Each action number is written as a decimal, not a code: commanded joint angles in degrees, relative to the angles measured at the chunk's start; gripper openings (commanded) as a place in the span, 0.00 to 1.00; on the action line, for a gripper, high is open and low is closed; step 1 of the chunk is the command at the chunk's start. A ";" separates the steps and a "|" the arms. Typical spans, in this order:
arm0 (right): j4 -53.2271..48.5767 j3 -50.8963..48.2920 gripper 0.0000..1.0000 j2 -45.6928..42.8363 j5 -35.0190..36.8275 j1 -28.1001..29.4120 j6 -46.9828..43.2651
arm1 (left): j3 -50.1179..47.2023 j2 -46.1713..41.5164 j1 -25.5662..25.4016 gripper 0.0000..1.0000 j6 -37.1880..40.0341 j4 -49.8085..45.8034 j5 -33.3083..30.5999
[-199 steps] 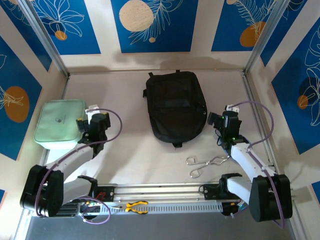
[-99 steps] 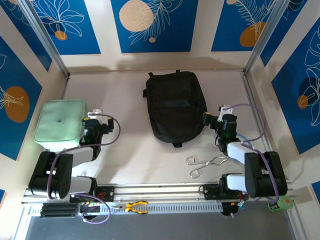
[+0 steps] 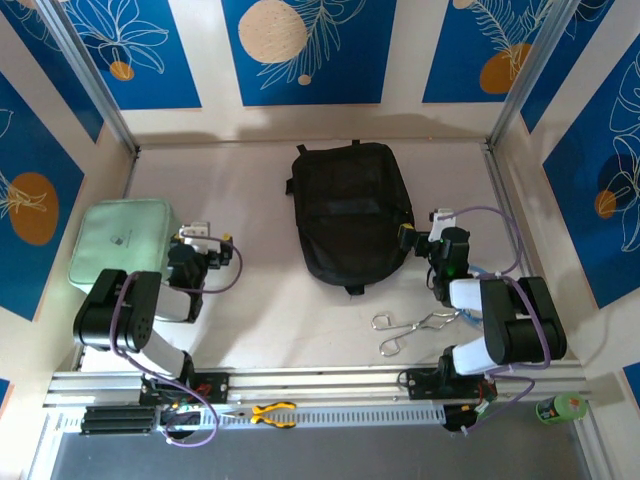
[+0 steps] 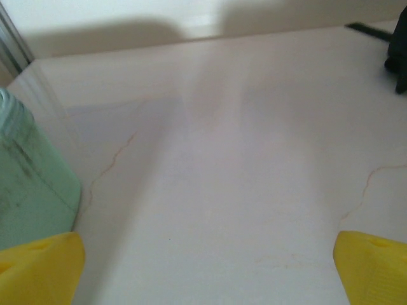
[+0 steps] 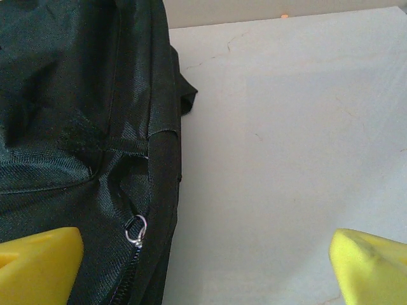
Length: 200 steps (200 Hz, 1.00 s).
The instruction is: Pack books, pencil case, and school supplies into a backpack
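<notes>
Backpack [image 5: 76, 114] fabric lies under 1 yellow fingertip [image 5: 38, 257] of the right gripper [image 5: 203, 267], whose jaws are spread wide with nothing between them; the other fingertip is over bare table beside the bag. 1 small metal zip ring [image 5: 135, 229] sits on the bag's side seam just by that fingertip. From above, the right gripper [image 3: 437, 240] is at the backpack's [image 3: 350, 212] right edge, near its lower corner. The left gripper [image 4: 203, 273] also has its jaws spread wide and holds nothing, with only table between the 2 yellow tips. It stands well to the left of the backpack, between the bag and 1 mint-green pouch [image 3: 120, 245], close by the pouch's near right corner.

Counted: 1 black backpack, lying flat and zipped, at the middle of the table toward the back wall; 1 pouch; 1 pair of metal tongs [image 3: 415, 330] in front of the backpack's right corner; 1 pair of orange-handled pliers [image 3: 272, 412] on the rail in front of the bag; 1 small green object [image 3: 560, 408] far off to its front right; 2 arms, both folded back low.

The table [image 3: 250, 300] is pale and matte, with thin hairline cracks. Cream walls with blue leaf-patterned panels [image 3: 305, 50] close it in on 3 sides
</notes>
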 commanded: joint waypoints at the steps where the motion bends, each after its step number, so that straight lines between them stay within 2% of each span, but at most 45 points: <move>1: 4.39 1.54 0.99 2.63 0.45 0.63 -1.22 | 1.35 -0.17 1.02 0.99 -0.51 2.28 2.49; 28: 3.87 2.42 0.99 3.99 3.00 1.39 -1.41 | 4.64 0.14 1.07 1.00 0.24 -3.17 3.48; 42: 2.84 3.08 0.99 4.15 3.46 0.88 -0.51 | 7.90 -0.24 0.87 1.00 0.24 -10.48 2.53; 55: 2.00 3.38 0.99 4.06 2.14 -0.40 0.64 | 7.68 -0.20 0.42 1.00 0.61 -10.11 1.87; 200: 1.85 3.49 0.99 4.12 2.17 -0.38 0.69 | 9.00 0.23 0.43 1.00 1.30 -12.06 4.30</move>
